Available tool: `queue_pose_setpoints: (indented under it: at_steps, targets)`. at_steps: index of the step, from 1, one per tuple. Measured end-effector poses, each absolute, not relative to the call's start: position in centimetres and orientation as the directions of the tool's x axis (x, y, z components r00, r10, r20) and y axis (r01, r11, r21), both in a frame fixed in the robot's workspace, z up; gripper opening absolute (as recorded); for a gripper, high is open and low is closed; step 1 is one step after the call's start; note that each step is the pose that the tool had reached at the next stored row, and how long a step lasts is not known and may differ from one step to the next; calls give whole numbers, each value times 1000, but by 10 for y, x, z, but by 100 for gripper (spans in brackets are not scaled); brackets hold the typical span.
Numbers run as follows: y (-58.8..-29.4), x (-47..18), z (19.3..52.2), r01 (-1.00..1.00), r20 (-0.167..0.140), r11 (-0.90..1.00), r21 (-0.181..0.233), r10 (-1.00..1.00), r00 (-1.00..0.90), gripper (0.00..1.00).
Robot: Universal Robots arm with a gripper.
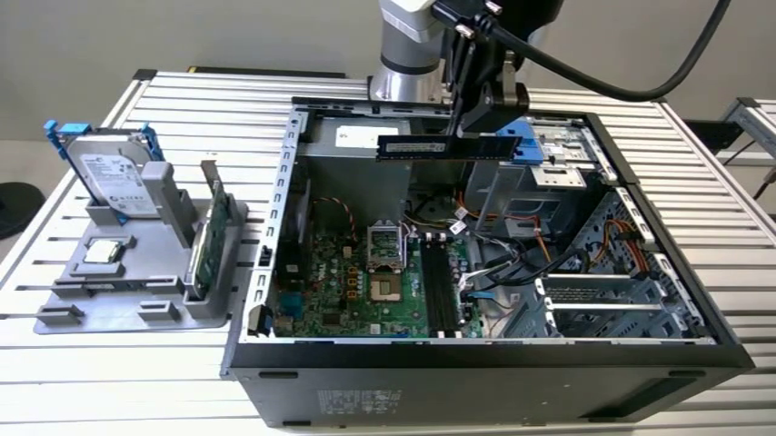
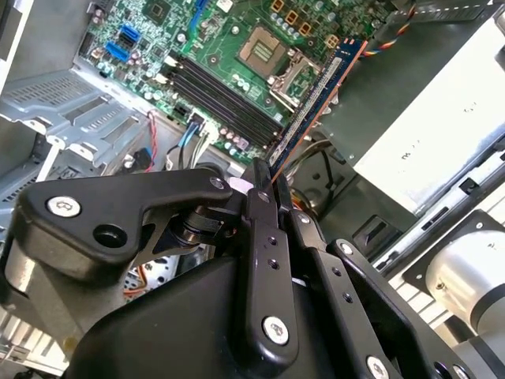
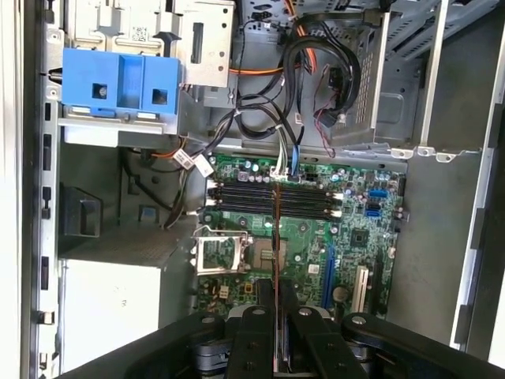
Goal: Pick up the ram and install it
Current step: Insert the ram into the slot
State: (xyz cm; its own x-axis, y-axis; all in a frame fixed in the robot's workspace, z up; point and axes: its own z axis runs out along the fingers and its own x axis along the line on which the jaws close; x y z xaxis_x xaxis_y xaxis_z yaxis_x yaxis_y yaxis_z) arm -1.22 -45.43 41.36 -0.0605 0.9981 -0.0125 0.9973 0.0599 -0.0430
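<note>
Exterior view has the ram (image 1: 419, 146) up in the air over the far part of the open computer case (image 1: 485, 354), level along its length and running from the exterior view's left to its right. My gripper (image 1: 482, 116) is clamped on it, gripping near the middle, so the stick juts out about as far to the exterior view's right as to the left. In the second wrist view I see the ram (image 2: 316, 99) edge-on, pinched between the black fingers (image 2: 260, 237), with its blue board and gold edge reaching out over the board below. In the first wrist view the ram (image 3: 275, 237) shows as a thin line running out from the gripper (image 3: 276, 332).

Below it, well apart, lies the green motherboard (image 1: 352, 291). Its black memory slots (image 1: 439, 282) run near to far, so the stick sits crosswise to them; I see the slots (image 3: 237, 197) in the first wrist view too. The processor socket (image 1: 384, 243) sits just to the exterior view's left of them.

Outside the case, on the exterior view's left, a grey holder (image 1: 134, 291) on the slatted table (image 1: 122, 381) carries a silver hard drive (image 1: 115, 177) and a green card (image 1: 216, 232), both standing on edge.
</note>
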Motion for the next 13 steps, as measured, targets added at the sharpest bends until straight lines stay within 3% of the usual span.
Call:
queue_pose_setpoints:
  at_steps: [13]
  targets:
    - [-454, -12, 413, 998, -12, 51, -43, 999, -51, 0]
